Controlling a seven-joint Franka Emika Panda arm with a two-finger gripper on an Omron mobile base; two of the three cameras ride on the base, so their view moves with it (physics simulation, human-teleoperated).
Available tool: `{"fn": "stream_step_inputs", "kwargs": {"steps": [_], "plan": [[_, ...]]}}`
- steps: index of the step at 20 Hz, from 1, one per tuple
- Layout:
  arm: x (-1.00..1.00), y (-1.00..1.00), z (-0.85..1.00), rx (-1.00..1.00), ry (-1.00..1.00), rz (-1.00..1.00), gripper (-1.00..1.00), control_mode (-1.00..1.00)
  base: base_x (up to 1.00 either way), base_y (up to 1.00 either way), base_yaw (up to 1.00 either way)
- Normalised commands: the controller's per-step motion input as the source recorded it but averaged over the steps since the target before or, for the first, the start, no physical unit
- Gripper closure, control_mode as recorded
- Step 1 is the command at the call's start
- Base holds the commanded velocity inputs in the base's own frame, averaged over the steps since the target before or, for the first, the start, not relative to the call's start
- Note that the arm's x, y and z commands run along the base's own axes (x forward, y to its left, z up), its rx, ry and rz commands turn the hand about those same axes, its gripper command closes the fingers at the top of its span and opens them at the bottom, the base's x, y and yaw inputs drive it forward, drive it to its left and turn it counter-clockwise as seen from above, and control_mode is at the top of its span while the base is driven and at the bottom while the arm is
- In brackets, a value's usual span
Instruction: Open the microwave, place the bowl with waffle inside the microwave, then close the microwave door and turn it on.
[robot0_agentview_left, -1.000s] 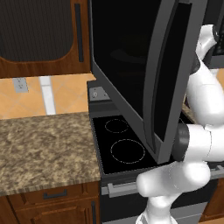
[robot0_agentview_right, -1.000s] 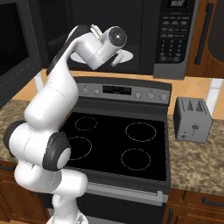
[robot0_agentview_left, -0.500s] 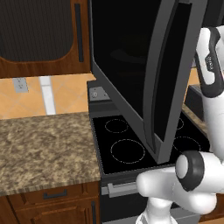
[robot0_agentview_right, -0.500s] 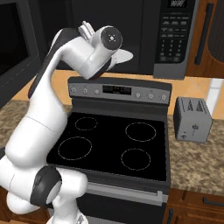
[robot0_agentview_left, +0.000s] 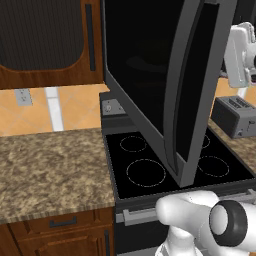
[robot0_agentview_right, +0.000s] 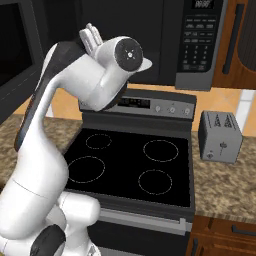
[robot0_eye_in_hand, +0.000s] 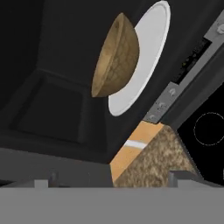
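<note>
Hand view has the bowl (robot0_eye_in_hand: 114, 59) on the white turntable (robot0_eye_in_hand: 144, 52) inside the microwave (robot0_eye_in_hand: 65, 87), left base view has microwave door (robot0_agentview_left: 165, 85) swung open; end effector state can't tell.

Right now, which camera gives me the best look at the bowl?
The hand view: the brown bowl sits on the white turntable inside the microwave's dark cavity, seen rolled sideways. The left base view shows the open microwave door instead, and in the right base view the arm blocks that spot.

The open microwave door (robot0_agentview_left: 165, 80) hides the cavity; the bowl's (robot0_eye_in_hand: 114, 57) contents face away.
</note>
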Motion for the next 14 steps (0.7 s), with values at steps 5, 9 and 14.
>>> {"fn": "stream_step_inputs", "kwargs": {"steps": [5,9,14], "plan": [[-1.00,0.00,-0.09,0.01,-0.29,-0.03,-1.00,-1.00,0.00,0.00,0.00],[-1.00,0.09,-0.02,0.06,-0.31,-0.11,-1.00,-1.00,0.00,0.00,0.00],[-1.00,0.11,0.17,0.12,0.01,-0.09,-1.00,-1.00,0.00,0.00,0.00]]}}
